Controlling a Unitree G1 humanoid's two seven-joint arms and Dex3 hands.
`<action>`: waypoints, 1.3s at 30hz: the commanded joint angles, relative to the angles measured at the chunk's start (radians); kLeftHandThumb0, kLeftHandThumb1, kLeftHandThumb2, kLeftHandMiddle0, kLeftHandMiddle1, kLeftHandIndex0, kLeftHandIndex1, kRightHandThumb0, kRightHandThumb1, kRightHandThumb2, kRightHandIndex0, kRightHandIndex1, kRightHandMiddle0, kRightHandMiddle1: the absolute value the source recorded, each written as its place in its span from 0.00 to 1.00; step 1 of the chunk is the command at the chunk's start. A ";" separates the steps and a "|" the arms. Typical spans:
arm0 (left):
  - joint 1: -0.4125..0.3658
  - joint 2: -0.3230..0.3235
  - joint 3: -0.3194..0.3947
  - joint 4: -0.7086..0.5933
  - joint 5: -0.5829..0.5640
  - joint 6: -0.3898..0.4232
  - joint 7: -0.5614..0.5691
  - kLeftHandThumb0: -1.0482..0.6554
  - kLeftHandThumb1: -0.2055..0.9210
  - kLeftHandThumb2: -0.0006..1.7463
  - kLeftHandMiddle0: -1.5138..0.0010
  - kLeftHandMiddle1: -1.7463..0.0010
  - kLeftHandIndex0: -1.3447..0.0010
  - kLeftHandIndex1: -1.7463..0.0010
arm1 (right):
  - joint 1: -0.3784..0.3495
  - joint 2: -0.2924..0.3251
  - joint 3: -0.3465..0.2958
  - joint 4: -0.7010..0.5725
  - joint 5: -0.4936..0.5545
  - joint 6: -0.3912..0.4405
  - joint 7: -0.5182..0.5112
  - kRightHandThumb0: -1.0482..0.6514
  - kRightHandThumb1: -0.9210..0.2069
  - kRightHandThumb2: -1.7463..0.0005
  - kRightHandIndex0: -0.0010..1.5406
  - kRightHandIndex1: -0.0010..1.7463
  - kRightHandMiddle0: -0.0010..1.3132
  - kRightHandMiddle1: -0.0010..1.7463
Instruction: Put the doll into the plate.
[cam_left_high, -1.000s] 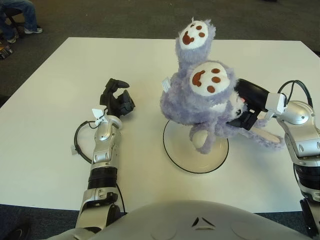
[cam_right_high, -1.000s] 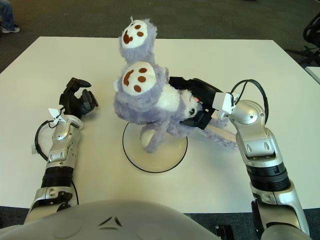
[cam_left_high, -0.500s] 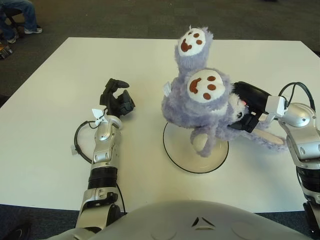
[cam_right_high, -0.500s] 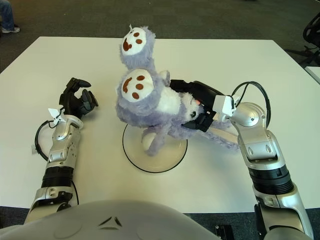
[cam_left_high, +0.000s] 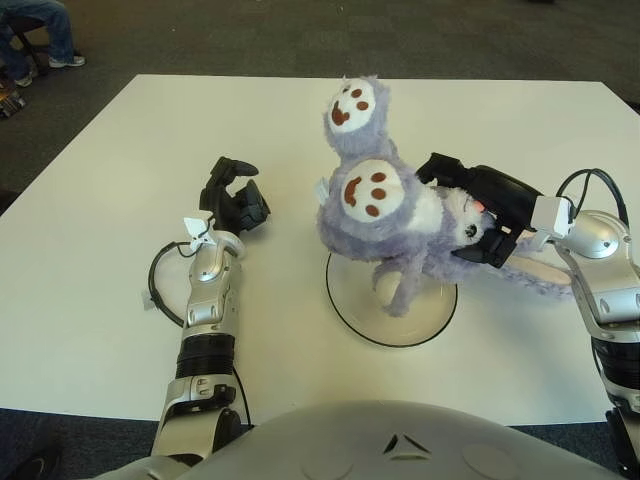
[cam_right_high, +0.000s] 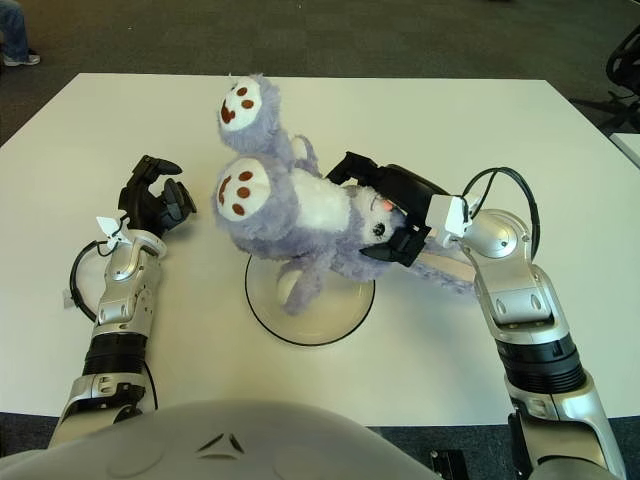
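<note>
One doll (cam_left_high: 385, 215) in right hand (cam_left_high: 480, 215), feet pointing left, over plate (cam_left_high: 350, 305).

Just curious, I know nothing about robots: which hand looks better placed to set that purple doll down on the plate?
The right hand: it already grips the doll above the plate. The left hand shows apart, left of the plate, holding nothing.
</note>
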 joint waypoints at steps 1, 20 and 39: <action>0.005 -0.009 0.001 0.007 -0.002 -0.013 0.006 0.35 0.56 0.68 0.26 0.00 0.61 0.00 | 0.004 0.011 -0.015 -0.014 0.004 -0.028 -0.024 0.92 0.66 0.16 0.46 1.00 0.00 0.38; 0.009 -0.009 -0.005 0.009 0.007 -0.020 0.005 0.35 0.54 0.69 0.26 0.00 0.60 0.00 | 0.012 0.021 0.013 0.049 -0.012 -0.120 -0.036 0.92 0.65 0.16 0.46 1.00 0.00 0.20; 0.011 -0.019 -0.003 0.007 0.007 -0.024 0.010 0.35 0.53 0.70 0.25 0.00 0.59 0.00 | 0.018 0.023 0.008 0.077 -0.026 -0.204 -0.055 0.22 0.44 0.60 0.51 1.00 0.00 0.14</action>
